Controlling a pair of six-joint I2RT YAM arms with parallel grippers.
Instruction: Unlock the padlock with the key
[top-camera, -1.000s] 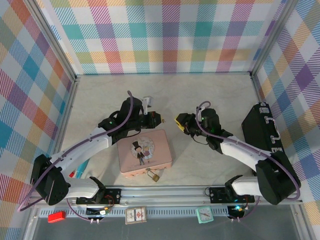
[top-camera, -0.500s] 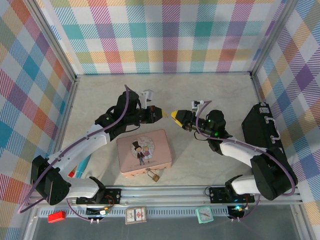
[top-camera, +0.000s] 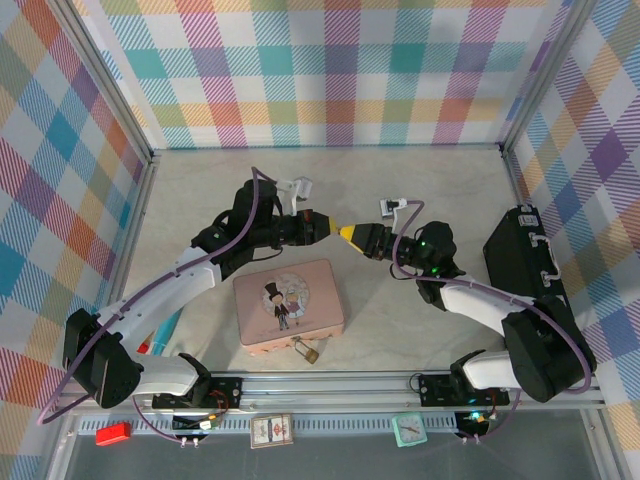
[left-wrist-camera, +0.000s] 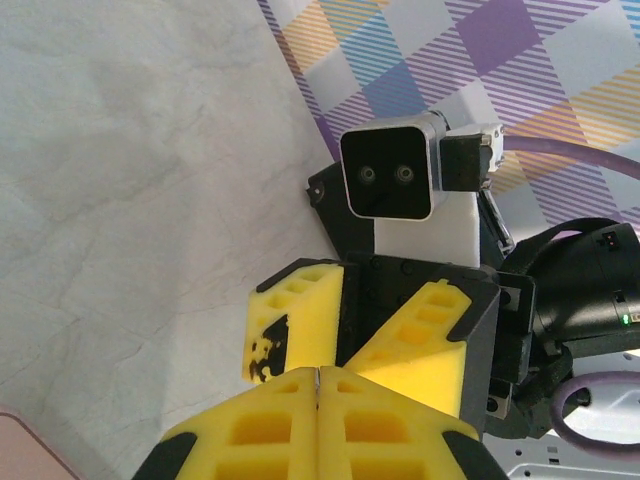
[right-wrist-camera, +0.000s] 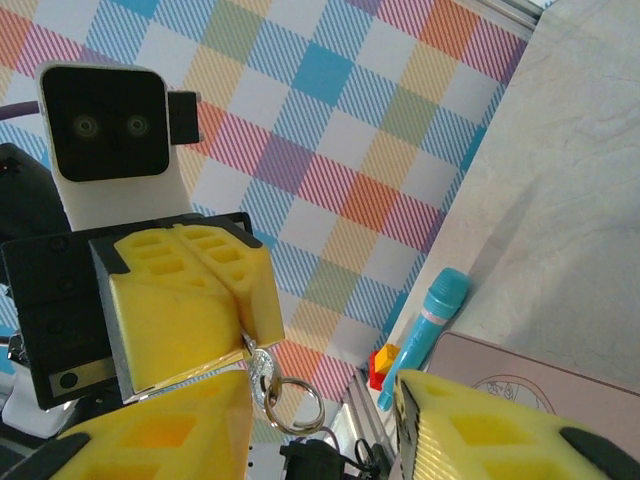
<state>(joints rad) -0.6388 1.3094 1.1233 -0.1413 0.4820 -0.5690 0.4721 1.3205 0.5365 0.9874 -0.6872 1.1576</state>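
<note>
My left gripper (top-camera: 325, 226) hangs in the air above the table, shut on the key. In the left wrist view the key (left-wrist-camera: 318, 376) is hardly to be seen between my yellow fingertips. The right wrist view shows the left gripper (right-wrist-camera: 245, 318) with the key's (right-wrist-camera: 259, 366) head and a ring hanging below the tips. My right gripper (top-camera: 348, 233) faces it tip to tip. Its jaws (right-wrist-camera: 320, 420) stand open, and the key's head lies close to one finger. The padlock (top-camera: 308, 352) hangs at the front edge of the pink tin (top-camera: 290, 305).
A black case (top-camera: 525, 260) lies at the right wall. A teal pen (right-wrist-camera: 425, 330) and a small red-and-yellow block (right-wrist-camera: 383, 362) lie left of the tin. Metal rails and the arm bases run along the near edge.
Both grippers have risen from near the tin and closed in on each other, and now stand tip to tip. The right gripper has turned level, facing the left one.
</note>
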